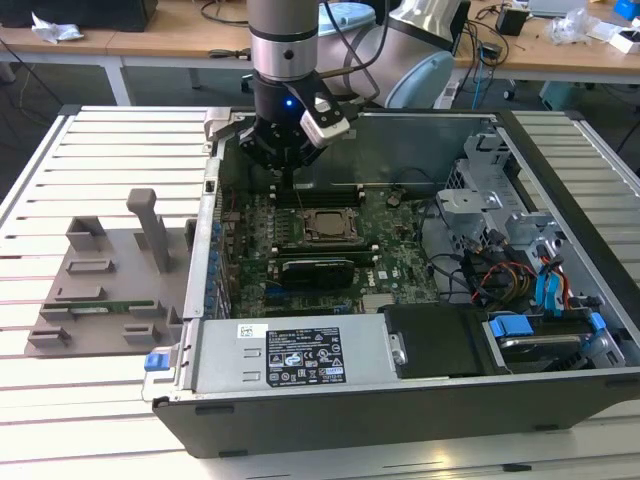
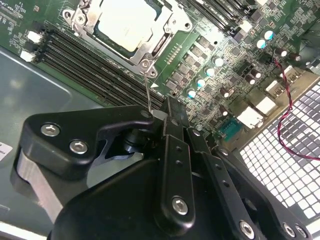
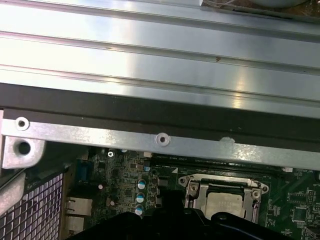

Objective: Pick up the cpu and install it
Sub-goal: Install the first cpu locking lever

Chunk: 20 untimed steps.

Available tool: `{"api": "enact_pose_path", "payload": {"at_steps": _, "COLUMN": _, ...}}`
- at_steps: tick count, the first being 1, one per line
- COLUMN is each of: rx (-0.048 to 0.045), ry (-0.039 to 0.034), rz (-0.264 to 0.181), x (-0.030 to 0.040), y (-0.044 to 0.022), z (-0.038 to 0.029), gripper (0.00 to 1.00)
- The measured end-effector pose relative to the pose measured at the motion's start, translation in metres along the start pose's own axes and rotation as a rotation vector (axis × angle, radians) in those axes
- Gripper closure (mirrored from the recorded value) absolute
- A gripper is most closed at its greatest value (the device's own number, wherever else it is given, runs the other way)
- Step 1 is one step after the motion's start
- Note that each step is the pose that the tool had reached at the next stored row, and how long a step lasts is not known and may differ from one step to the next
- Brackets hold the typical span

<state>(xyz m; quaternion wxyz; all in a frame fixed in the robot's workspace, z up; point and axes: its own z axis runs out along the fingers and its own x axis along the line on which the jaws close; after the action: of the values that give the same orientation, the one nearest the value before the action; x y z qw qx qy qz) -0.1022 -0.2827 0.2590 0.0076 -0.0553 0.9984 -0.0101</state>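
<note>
The cpu (image 1: 325, 222) lies flat in the motherboard socket, its silvery-grey top showing in both wrist views (image 2: 125, 22) (image 3: 225, 202). The metal socket frame (image 2: 145, 50) surrounds it. A thin wire socket lever (image 2: 148, 85) rises from the frame's corner and runs into my fingertips. My gripper (image 1: 284, 182) hangs just behind the socket, at the exterior view's left of its far edge, over the memory slots (image 2: 95, 62). Its fingers (image 2: 172, 130) are closed together around the lever's end.
The open computer case (image 1: 300, 400) lies on a slatted metal table (image 1: 90, 160). A drive cage and cables (image 1: 520, 270) fill the case at the exterior view's right. A grey fixture (image 1: 110, 280) with a green memory stick sits outside at the left. The case wall (image 3: 160, 140) runs close behind the gripper.
</note>
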Motion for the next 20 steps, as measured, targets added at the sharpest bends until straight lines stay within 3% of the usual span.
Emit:
{"api": "enact_pose_path", "payload": {"at_steps": 5, "rx": 0.0001, "ry": 0.0001, "rz": 0.0, "x": -0.0015, "y": -0.0002, "z": 0.0002, "gripper": 0.89}}
{"api": "enact_pose_path", "payload": {"at_steps": 20, "rx": 0.0, "ry": 0.0, "rz": 0.0, "x": -0.0148, "y": -0.0016, "z": 0.001, "gripper": 0.89}}
